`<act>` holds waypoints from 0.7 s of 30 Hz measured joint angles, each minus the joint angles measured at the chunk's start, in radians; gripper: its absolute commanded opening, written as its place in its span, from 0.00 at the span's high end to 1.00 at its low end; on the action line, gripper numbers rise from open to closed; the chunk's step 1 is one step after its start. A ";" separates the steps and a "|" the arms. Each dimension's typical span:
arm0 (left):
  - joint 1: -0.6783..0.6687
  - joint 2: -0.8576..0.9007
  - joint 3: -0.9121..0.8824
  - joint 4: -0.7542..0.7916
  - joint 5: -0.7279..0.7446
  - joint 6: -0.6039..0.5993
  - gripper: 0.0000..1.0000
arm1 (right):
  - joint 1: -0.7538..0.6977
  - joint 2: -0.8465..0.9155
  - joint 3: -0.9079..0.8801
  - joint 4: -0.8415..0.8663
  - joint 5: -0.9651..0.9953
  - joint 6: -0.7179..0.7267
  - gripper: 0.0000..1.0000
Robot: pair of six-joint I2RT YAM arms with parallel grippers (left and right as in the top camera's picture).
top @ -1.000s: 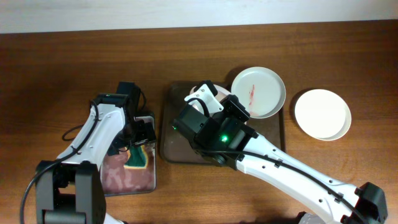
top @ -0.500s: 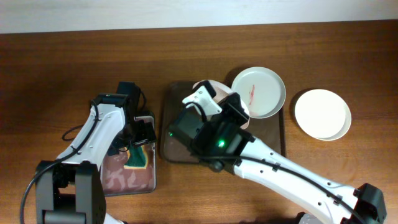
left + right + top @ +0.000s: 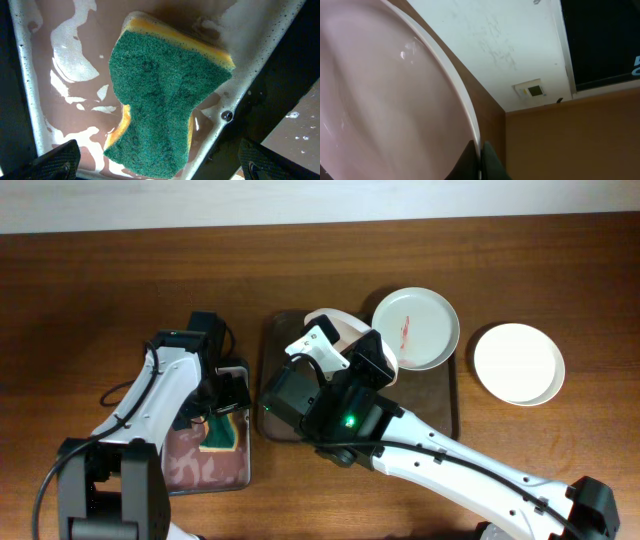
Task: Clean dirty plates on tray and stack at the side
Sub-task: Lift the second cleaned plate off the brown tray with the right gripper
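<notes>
My right gripper is shut on the rim of a white plate. It holds the plate tilted up over the left part of the dark brown tray; the plate also shows in the overhead view. A second plate with a red streak lies on the tray's far right corner. A third, clean plate sits on the table to the right of the tray. My left gripper is open just above a green and yellow sponge.
The sponge lies in a silver-grey metal pan of reddish soapy water, left of the tray; its rim shows in the left wrist view. My right arm crosses the tray's front half.
My right arm has swung a little to the left and tipped the held plate up further. My left arm and the sponge have not moved.
</notes>
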 measured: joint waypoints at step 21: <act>0.000 0.000 0.000 0.000 0.000 0.000 0.01 | -0.023 -0.002 0.002 -0.043 -0.028 0.005 0.96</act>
